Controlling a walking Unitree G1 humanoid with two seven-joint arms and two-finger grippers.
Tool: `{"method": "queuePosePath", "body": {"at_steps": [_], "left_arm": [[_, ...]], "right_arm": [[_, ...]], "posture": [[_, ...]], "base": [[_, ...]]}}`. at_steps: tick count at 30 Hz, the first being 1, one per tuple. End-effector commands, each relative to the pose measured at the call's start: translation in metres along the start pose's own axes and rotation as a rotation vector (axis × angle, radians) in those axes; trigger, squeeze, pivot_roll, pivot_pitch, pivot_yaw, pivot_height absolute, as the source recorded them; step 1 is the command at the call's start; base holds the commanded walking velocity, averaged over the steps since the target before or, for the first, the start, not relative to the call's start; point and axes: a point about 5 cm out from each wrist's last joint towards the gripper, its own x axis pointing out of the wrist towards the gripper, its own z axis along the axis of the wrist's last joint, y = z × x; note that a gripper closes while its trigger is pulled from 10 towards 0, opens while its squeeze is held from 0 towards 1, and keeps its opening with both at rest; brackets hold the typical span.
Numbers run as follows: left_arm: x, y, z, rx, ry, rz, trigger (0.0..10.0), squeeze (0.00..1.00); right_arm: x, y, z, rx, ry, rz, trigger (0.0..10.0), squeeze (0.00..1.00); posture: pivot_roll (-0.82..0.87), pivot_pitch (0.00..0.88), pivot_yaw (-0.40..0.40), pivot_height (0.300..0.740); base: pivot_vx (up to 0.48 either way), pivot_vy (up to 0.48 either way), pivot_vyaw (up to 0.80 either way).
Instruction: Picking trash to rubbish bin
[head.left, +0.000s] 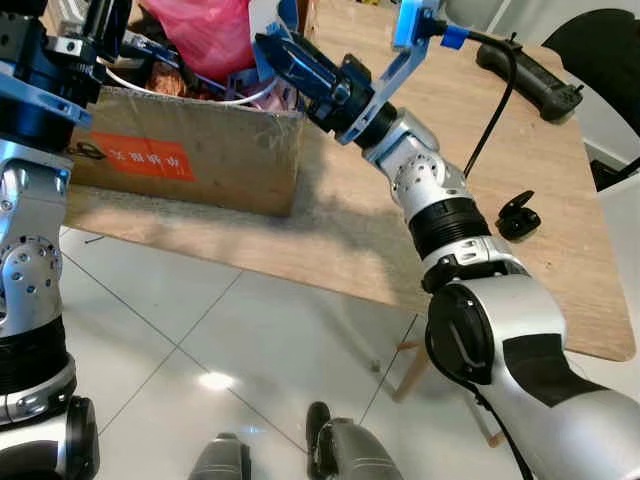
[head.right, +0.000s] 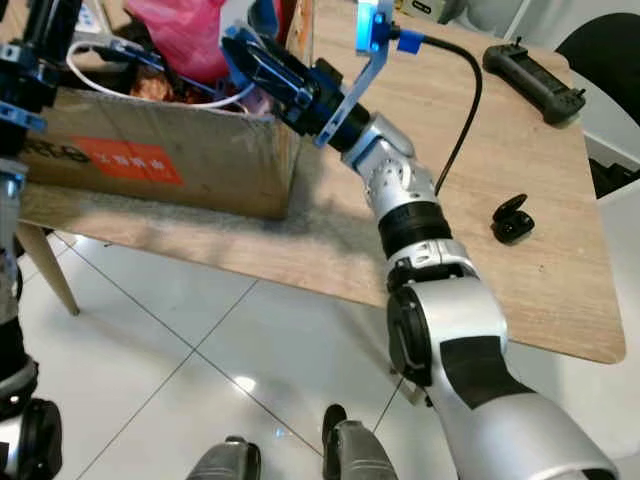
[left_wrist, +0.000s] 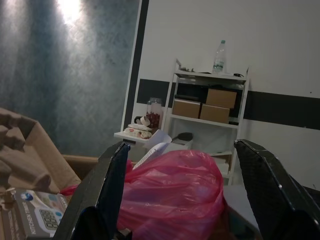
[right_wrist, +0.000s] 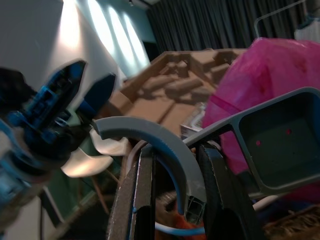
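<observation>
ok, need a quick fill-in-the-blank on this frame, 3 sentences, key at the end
1. The right gripper is shut on a curved ____ plastic piece.
2. The bag in the cardboard box is ____.
3. The small black case lies on the wooden ____.
The left gripper is open.

Missing words: grey; pink; table

The right arm is reaching forward and up from the shoulder, its silver wrist angling toward the cardboard box (head.left: 190, 150), so that the right end effector (head.left: 272, 52) is hanging over the box's near right corner. Its two black fingers (right_wrist: 137, 200) are pinching a curved grey plastic piece (right_wrist: 165, 150) between them. The left arm is standing upright at the box's left end, and the left end effector (left_wrist: 192, 200) is holding its fingers spread wide apart above the box.
</observation>
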Motion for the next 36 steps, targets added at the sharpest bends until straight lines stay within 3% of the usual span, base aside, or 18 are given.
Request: {"method": "queuePosePath", "body": {"at_steps": [1,2,3,4,10,14,17,18,19,21,22,23,29,33,35,36], "left_arm": [[-0.002,-0.007,0.002,-0.008,0.001,-0.026,10.0,0.0],[-0.002,-0.008,0.002,-0.009,0.001,-0.026,10.0,0.0],[-0.002,-0.008,0.002,-0.009,0.001,-0.026,10.0,0.0],[-0.002,-0.008,0.001,-0.011,0.001,-0.026,10.0,0.0],[-0.002,-0.009,0.001,-0.014,0.0,-0.026,10.0,0.0],[-0.001,-0.009,0.0,-0.017,-0.003,-0.026,10.0,0.0],[0.0,-0.01,-0.002,-0.025,-0.006,-0.025,10.0,0.0],[0.0,-0.01,-0.002,-0.025,-0.006,-0.025,10.0,0.0],[0.0,-0.011,-0.003,-0.03,-0.008,-0.024,10.0,0.0],[0.0,-0.011,-0.004,-0.033,-0.008,-0.024,10.0,0.0],[0.0,-0.011,-0.005,-0.036,-0.009,-0.024,10.0,0.0],[0.0,-0.011,-0.005,-0.04,-0.011,-0.024,10.0,0.0],[0.001,-0.012,-0.007,-0.05,-0.016,-0.029,10.0,0.0],[0.003,-0.013,-0.008,-0.06,-0.025,-0.035,10.0,0.0],[0.002,-0.015,-0.01,-0.069,-0.026,-0.037,10.0,0.0],[0.002,-0.015,-0.011,-0.073,-0.025,-0.037,10.0,0.0]], "right_arm": [[0.006,0.001,-0.006,-0.027,0.056,-0.015,10.0,0.0],[0.007,0.0,-0.006,-0.032,0.064,-0.028,10.0,0.27],[0.007,0.0,-0.006,-0.032,0.064,-0.028,10.0,0.27],[0.008,-0.002,-0.004,-0.04,0.07,-0.057,10.0,1.0],[0.011,-0.004,0.001,-0.045,0.057,-0.097,10.0,1.0],[0.012,-0.003,0.009,-0.042,0.022,-0.053,10.0,1.0],[0.009,0.004,0.029,-0.06,-0.031,0.099,10.0,1.0],[0.009,0.004,0.029,-0.06,-0.031,0.099,10.0,1.0],[0.005,0.006,0.037,-0.077,-0.038,0.155,10.0,0.91],[0.003,0.008,0.041,-0.089,-0.039,0.187,10.0,0.91],[-0.001,0.009,0.045,-0.112,-0.023,0.207,10.0,0.24],[-0.005,0.01,0.046,-0.156,0.018,0.211,10.0,0.0],[-0.007,0.009,0.052,-0.241,0.115,0.177,10.0,0.0],[-0.003,0.002,0.045,-0.301,0.208,0.085,10.0,0.0],[-0.004,-0.012,0.03,-0.395,0.366,-0.086,10.0,0.0],[-0.004,-0.015,0.029,-0.425,0.382,-0.137,10.0,0.0]], "posture": [[0.17,0.357,-0.108,0.74],[0.16,0.355,-0.11,0.74],[0.16,0.355,-0.11,0.74],[0.16,0.355,-0.11,0.74],[0.16,0.35,-0.111,0.74],[0.15,0.335,-0.111,0.74],[0.15,0.318,-0.111,0.74],[0.15,0.318,-0.111,0.74],[0.15,0.308,-0.11,0.74],[0.15,0.308,-0.11,0.74],[0.14,0.296,-0.108,0.74],[0.14,0.29,-0.107,0.74],[0.13,0.273,-0.102,0.74],[0.11,0.27,-0.103,0.74],[0.11,0.273,-0.105,0.74],[0.11,0.273,-0.109,0.74]], "base": [[0.0,0.0,0.0],[0.0,0.0,0.0],[0.0,0.0,0.0],[0.0,0.0,0.0],[0.0,0.0,0.0],[0.0,0.0,0.0],[0.0,0.0,0.0],[0.0,0.0,0.0],[0.0,0.0,0.0],[0.0,0.0,0.0],[0.0,0.0,0.0],[0.0,0.0,0.0],[0.0,0.0,0.0],[0.0,0.0,0.0],[0.0,0.0,0.0],[0.0,0.0,0.0]]}}
